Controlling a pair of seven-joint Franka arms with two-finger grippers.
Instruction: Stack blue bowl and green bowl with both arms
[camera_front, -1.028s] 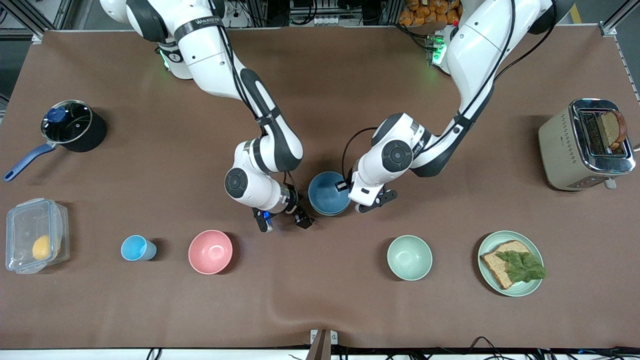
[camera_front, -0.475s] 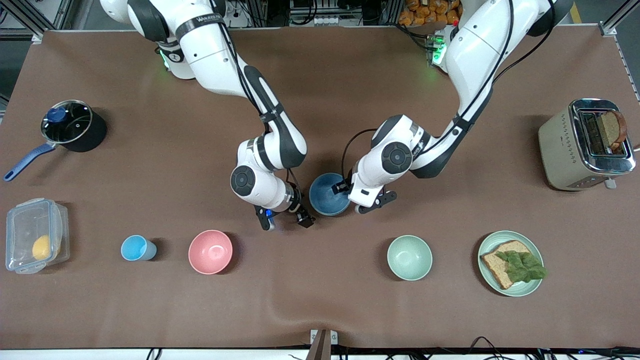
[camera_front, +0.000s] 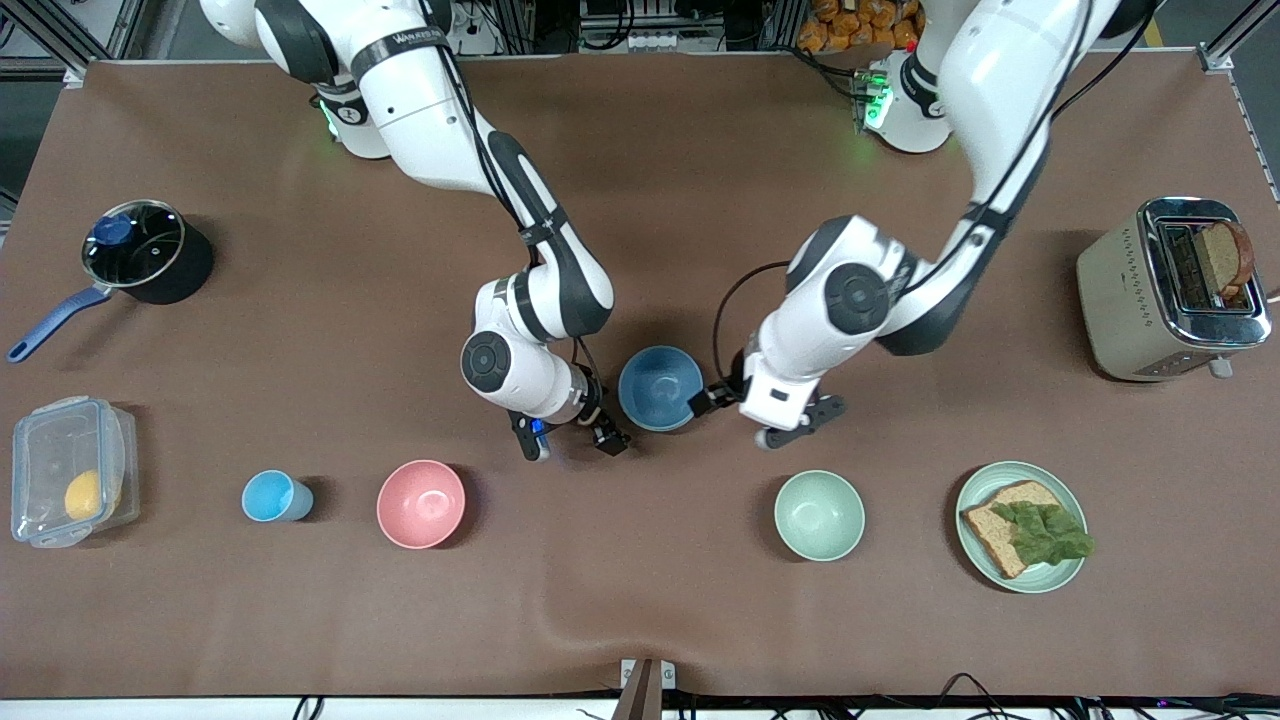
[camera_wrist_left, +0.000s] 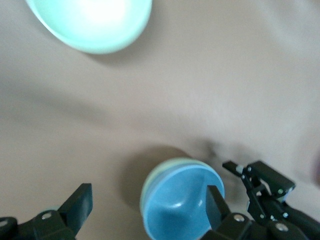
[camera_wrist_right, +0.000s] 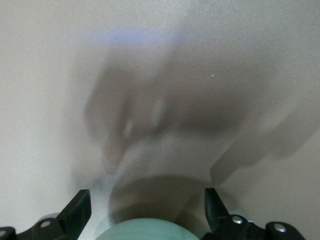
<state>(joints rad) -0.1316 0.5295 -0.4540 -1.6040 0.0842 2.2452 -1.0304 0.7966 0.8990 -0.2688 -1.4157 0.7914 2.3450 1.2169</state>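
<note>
I see the blue bowl near the middle of the table, upright and nested inside the green bowl, whose sage rim shows only as a thin crescent around it in the left wrist view. The stack sits between my two grippers.

The left gripper is raised, just beside the stack toward the left arm's end of the table; its fingers are spread wide and hold nothing. One finger lies across the bowl's edge in the wrist view, and I cannot tell whether it touches the rim.

The right gripper is low, just beside the stack toward the right arm's end, fingers wide apart and empty, with a green rim showing between them in its own wrist view.

Nearer the front edge of the table stand a mint-green bowl, a pink bowl and a sky-blue cup. A plate with bread and lettuce sits toward the left arm's end, with a toaster near that end's edge. A lidded pot and a clear container sit near the edge at the right arm's end.
</note>
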